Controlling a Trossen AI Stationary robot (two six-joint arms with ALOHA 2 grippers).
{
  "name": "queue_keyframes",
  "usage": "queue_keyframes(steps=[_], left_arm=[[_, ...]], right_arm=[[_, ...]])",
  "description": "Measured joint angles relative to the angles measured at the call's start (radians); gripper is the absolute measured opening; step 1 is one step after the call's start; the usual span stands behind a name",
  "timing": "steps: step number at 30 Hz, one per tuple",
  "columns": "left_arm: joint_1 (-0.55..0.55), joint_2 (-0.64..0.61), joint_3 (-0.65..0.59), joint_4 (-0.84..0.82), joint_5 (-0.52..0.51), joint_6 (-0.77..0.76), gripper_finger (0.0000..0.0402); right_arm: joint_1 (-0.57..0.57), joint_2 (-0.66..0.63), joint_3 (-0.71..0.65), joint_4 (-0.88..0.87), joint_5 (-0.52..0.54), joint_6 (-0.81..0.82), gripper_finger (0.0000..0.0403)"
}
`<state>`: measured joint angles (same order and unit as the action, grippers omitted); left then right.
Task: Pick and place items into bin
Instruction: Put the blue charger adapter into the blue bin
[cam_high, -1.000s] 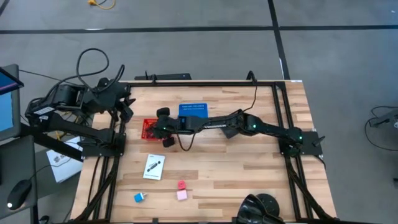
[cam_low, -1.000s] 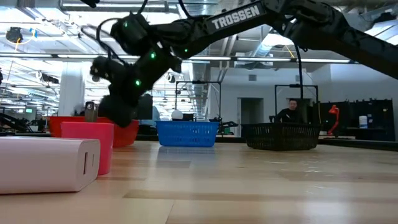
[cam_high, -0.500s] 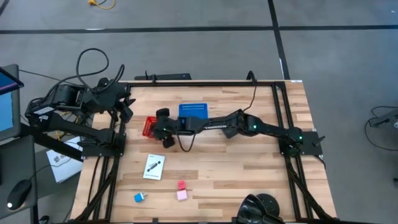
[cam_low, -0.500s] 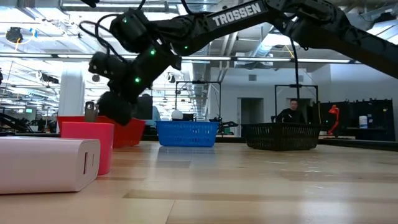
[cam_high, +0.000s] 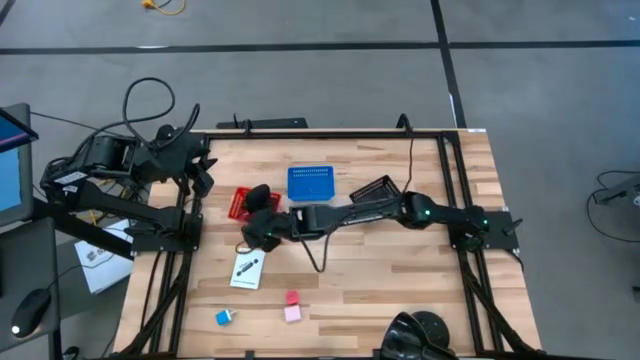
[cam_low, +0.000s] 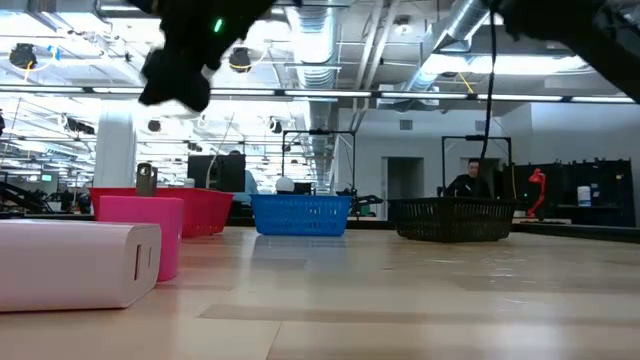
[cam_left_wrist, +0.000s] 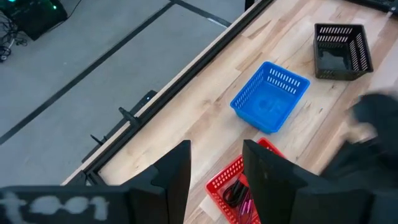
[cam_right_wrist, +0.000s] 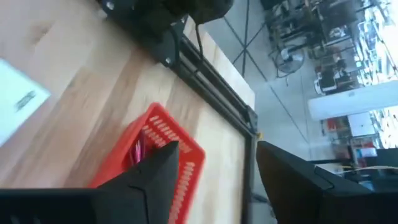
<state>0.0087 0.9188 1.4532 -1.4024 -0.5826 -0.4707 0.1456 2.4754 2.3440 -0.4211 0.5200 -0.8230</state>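
Card packet (cam_high: 248, 268), right hand (cam_high: 247, 238) open above

Tabletop (cam_high: 400, 270): pale wood planks, smooth satin finish. Red basket (cam_high: 238, 203), blue basket (cam_high: 310, 181), black basket (cam_high: 372, 189): perforated plastic. White packet (cam_high: 247, 268): matt card. Frame rails (cam_high: 452, 170): black metal

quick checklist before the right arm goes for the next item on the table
1. Right end effector empty, fingers apart: ok.
2. White card packet with the black pen shape lies flat, uncovered, just past it: ok.
3. Red perforated plastic basket upright, with a black coiled cable and pink items inside in the left wrist view: ok.
4. Two pink cubes and the blue cube not yet binned: not ok.
5. Left end effector parked at the table's edge, out of the way: ok.
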Motion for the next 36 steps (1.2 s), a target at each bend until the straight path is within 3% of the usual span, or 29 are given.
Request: queue_keyframes(steps=[2,6,9,13,17,20,24,28,36], left_arm=[[0.000,0.000,-0.001,-0.017,0.000,-0.022,0.0135],[0.000,-0.003,-0.038,-0.044,0.005,-0.068,0.0135],[0.000,-0.002,-0.084,-0.077,0.059,-0.074,0.0135],[-0.003,0.000,-0.182,-0.050,0.222,-0.072,0.0135],[-0.024,0.000,-0.274,0.035,0.424,-0.031,0.0135],[-0.056,0.010,-0.332,0.123,0.565,-0.060,0.0135],[-0.147,0.032,-0.393,0.170,0.694,-0.149,0.0135],[-0.292,0.091,-0.425,0.195,0.732,-0.223,0.0135],[-0.563,0.212,-0.406,0.212,0.616,-0.458,0.0135]], right_arm=[[0.016,-0.034,0.002,-0.036,0.045,0.003,0.0200],[0.044,-0.118,0.000,-0.175,0.232,0.031,0.0186],[0.050,-0.199,0.000,-0.334,0.301,0.104,0.0177],[0.050,-0.321,0.001,-0.580,0.231,0.395,0.0167],[0.048,-0.408,0.002,-0.760,-0.009,0.698,0.0161],[0.052,-0.434,0.000,-0.845,-0.131,0.781,0.0160],[0.068,-0.430,-0.002,-0.873,-0.123,0.849,0.0164],[0.072,-0.430,0.000,-0.908,-0.095,0.849,0.0168],[0.041,-0.481,0.000,-0.914,-0.070,0.867,0.0166]])
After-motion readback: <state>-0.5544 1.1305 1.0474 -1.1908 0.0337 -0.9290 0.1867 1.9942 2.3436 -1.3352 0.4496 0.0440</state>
